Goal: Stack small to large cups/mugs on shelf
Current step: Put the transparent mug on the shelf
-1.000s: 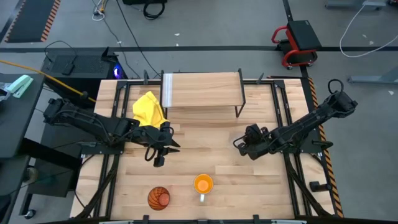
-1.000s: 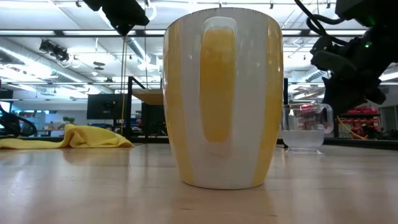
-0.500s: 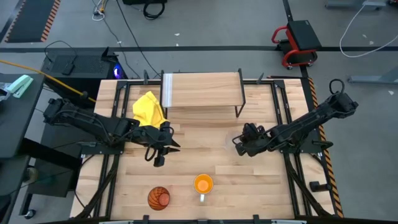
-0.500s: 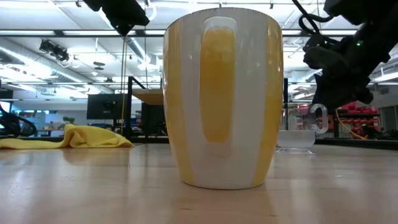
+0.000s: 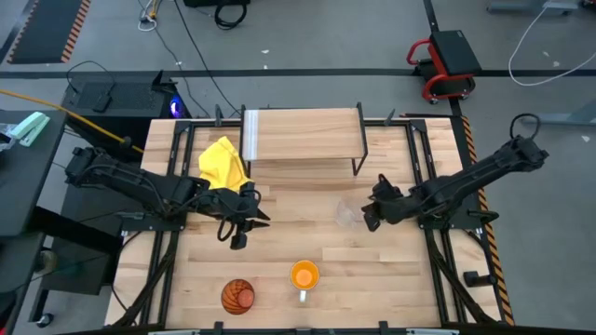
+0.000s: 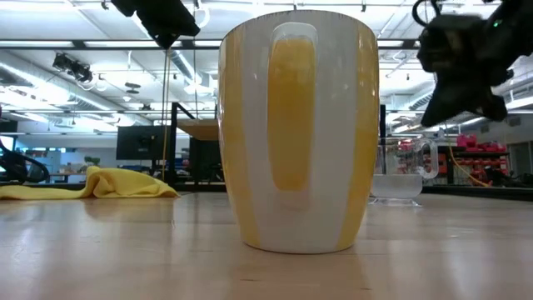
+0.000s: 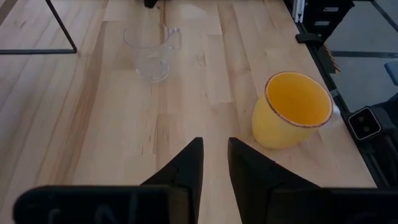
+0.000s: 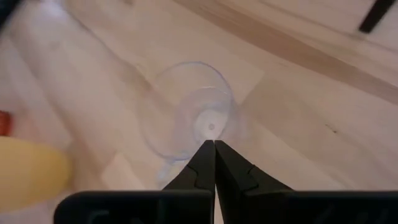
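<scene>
The clear cup (image 5: 346, 214) is standing upright on the tabletop (image 5: 307, 247), just beside the right claw (image 5: 370, 220) and in front of the shelf (image 5: 303, 133); in the right wrist view the right claw's fingers (image 8: 214, 158) are pressed together, tips touching, with the cup (image 8: 189, 118) just past them and nothing between them. The cup looks thin-walled, light and slick, likely hard plastic or glass, so it is probably going to slide or tip if nudged rather than pinched; the side handle or one wall at the rim seems the surest hold. The orange mug (image 5: 304, 276) is sitting near the front edge, heavier and stiff by its look, with a white handle that offers a firm grip. The tumbler (image 5: 237, 296) is standing left of the mug, its ribs likely helping against slip. The left claw (image 5: 244, 220) is hovering mid-table beside the cloth (image 5: 223, 162), fingers (image 7: 186, 171) narrowly parted and empty.
</scene>
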